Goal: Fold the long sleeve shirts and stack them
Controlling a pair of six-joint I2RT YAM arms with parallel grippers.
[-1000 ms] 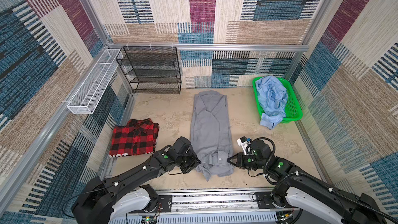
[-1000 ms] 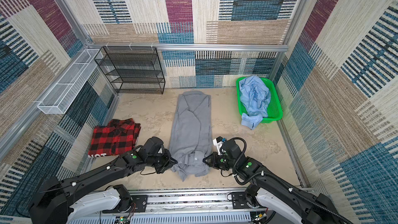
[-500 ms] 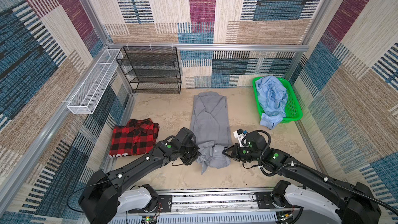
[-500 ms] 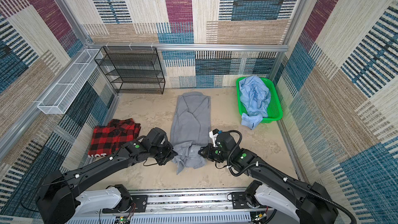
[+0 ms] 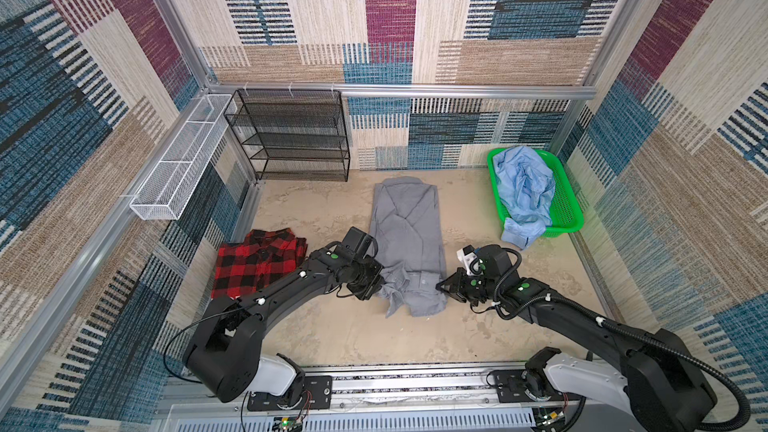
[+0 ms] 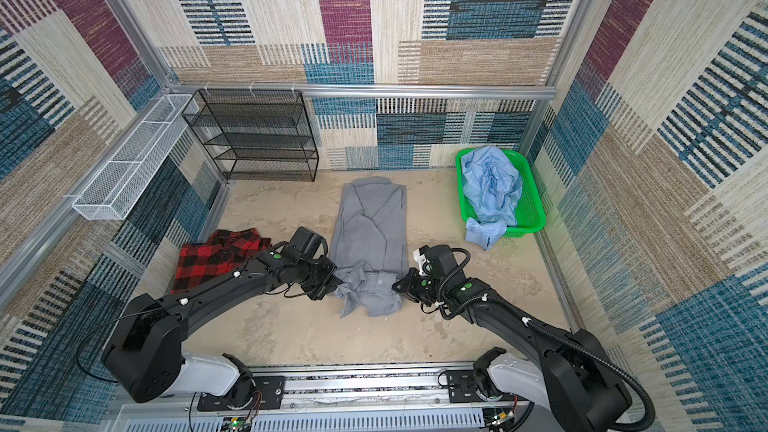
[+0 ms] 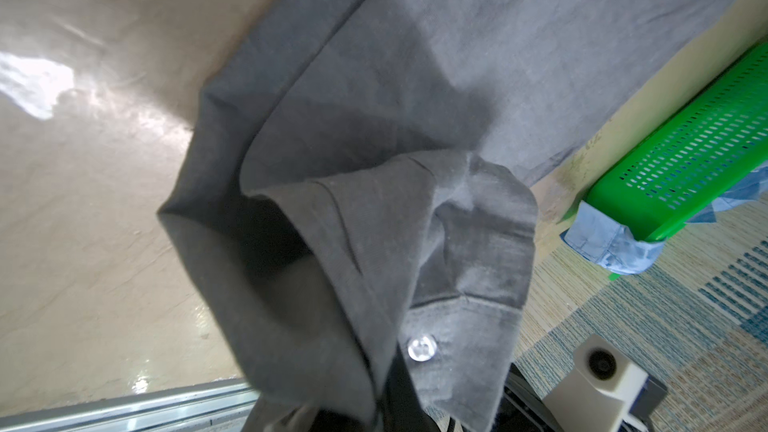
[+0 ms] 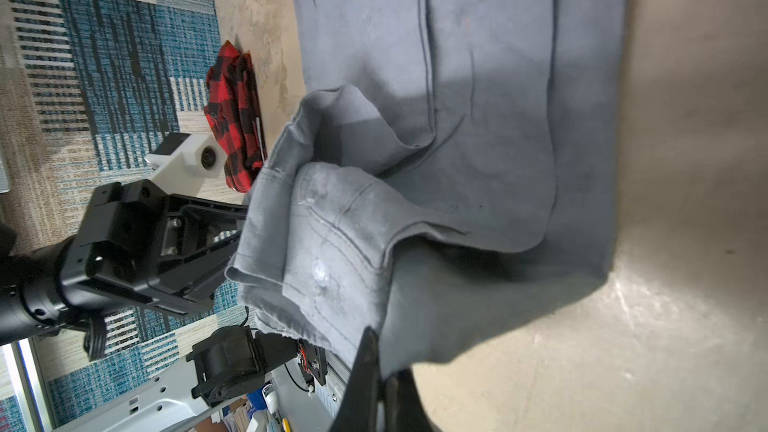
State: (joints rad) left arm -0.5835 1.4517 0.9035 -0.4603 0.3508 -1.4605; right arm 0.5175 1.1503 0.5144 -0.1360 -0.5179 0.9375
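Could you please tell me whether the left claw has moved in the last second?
Yes. The left claw, shut on the grey shirt, has moved away from the front rail, toward the black rack.

One grey shirt (image 5: 407,234), one plaid shirt (image 5: 253,263), apparently one blue shirt (image 5: 525,189), one basket (image 5: 566,205), one rack (image 5: 291,135), one tray (image 5: 183,168)

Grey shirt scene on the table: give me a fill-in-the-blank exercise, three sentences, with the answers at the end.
1. Counting the left gripper and the right gripper, the number shut on the grey shirt is ____.
2. The light blue shirt lies crumpled in the ____ basket.
3. The plaid shirt lies folded on the ____ arm's side of the grey shirt.
Missing words: two; green; left.
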